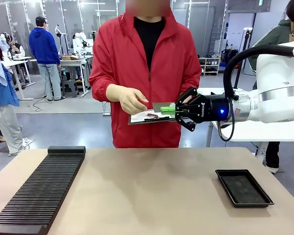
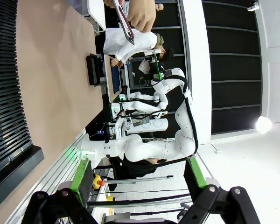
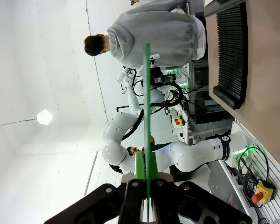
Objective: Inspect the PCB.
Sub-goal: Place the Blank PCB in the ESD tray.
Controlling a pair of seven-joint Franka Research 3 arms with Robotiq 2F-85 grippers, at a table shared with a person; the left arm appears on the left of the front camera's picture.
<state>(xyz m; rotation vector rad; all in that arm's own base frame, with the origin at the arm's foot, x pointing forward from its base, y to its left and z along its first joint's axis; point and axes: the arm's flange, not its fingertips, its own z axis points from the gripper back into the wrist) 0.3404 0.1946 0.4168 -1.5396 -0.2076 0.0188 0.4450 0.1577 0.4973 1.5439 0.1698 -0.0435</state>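
Place: was a robotics lab hall.
Evidence: glass partitions [image 1: 63, 14] stood at upper left; other workstations [image 1: 19, 61] with seated people lay behind; grey floor [image 1: 63, 127] ran throughout.

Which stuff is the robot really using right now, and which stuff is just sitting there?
Part of the job:
- PCB, seen edge-on
- right gripper, shut on the PCB
- clipboard that the person holds

Just lying about:
- black tray on the table
- black slotted rack on the table
- left gripper, open, holding nothing
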